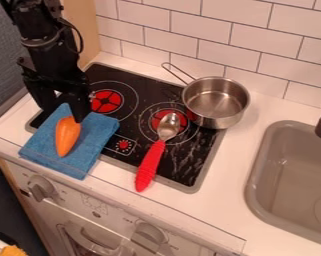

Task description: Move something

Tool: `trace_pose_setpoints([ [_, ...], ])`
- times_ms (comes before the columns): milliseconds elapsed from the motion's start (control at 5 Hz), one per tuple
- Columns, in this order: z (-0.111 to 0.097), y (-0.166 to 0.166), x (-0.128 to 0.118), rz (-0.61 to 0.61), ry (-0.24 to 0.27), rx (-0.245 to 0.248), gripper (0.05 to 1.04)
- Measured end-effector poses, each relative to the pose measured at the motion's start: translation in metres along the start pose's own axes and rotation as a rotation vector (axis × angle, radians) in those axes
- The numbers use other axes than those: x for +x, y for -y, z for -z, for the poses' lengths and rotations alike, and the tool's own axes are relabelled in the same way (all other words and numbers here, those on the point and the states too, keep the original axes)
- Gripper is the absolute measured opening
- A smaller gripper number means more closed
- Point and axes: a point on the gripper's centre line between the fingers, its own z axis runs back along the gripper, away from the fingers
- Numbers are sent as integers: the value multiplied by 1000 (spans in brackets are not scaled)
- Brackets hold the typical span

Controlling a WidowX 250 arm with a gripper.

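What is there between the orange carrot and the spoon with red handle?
In the camera view, the carrot and spoon have the blue cloth's right part between them, then black stovetop with a small red dial.

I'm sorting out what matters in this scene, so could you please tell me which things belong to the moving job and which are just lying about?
Probably the job, judging by where the gripper hangs:
orange carrot
blue cloth under it

Apparently just lying about:
steel saucepan
red-handled spoon
yellow-orange item at the lower left
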Motion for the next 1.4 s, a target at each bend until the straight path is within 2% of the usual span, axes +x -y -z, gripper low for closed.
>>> trace_pose_setpoints([
  [200, 6, 3, -1, 0, -23, -9, 1000],
  [400, 10, 28, 19, 95, -34, -5, 1000],
  [600, 5, 75, 63, 264, 5, -12, 1000],
  [800, 10, 122, 98, 413, 22, -46, 1000],
  [1000, 34, 174, 121, 587, -7, -114, 1000],
  [1200, 50, 193, 125, 659, -33, -100, 1000],
  [1400, 57, 204, 123, 686, -53, -95, 939],
])
